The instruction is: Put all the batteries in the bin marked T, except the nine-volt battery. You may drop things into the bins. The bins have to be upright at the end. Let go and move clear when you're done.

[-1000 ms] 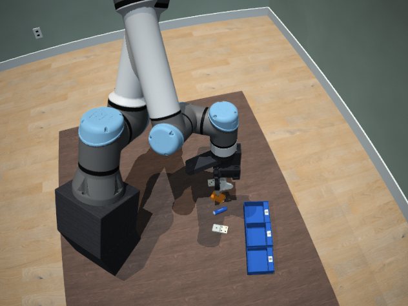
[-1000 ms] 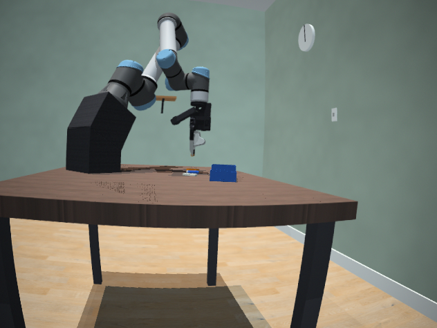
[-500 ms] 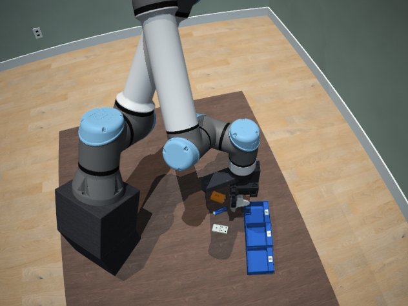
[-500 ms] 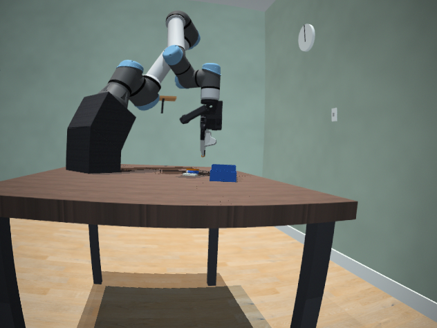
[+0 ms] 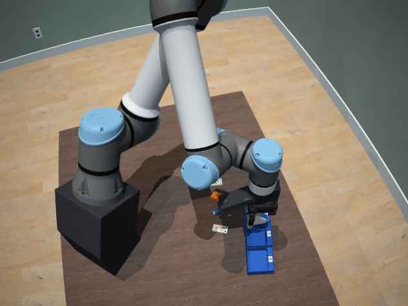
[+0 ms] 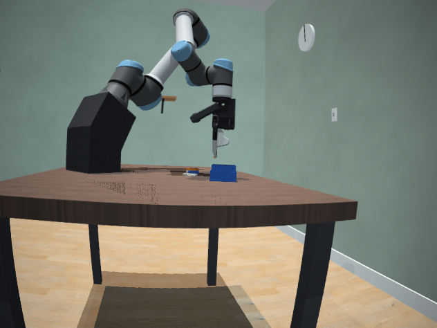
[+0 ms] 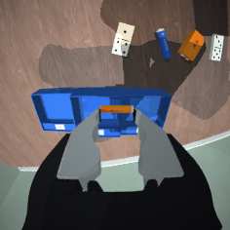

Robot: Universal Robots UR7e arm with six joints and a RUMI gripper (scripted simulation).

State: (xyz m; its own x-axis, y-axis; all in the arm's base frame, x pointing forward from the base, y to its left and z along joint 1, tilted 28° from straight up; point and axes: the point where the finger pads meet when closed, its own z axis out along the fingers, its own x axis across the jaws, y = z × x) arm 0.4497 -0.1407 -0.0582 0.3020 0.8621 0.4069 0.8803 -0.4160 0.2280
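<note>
My gripper (image 7: 116,109) (image 5: 253,223) is shut on a small battery (image 7: 116,110) with an orange and black body, held crosswise between the fingertips. It hangs well above the blue row of three bins (image 7: 98,106), over the end nearest the other objects. The bins show in the top view (image 5: 259,243) and the exterior view (image 6: 222,173), with the fingertips (image 6: 214,153) a short way above them. The white bin labels are too small to read. A blue battery (image 7: 163,43) and the orange nine-volt battery (image 7: 191,45) lie on the table beyond the bins.
Two white dominoes lie on the table, one (image 7: 123,39) left of the blue battery and one (image 7: 216,47) right of the nine-volt. The table edge runs close behind the bins. The robot base (image 5: 95,217) stands at the left.
</note>
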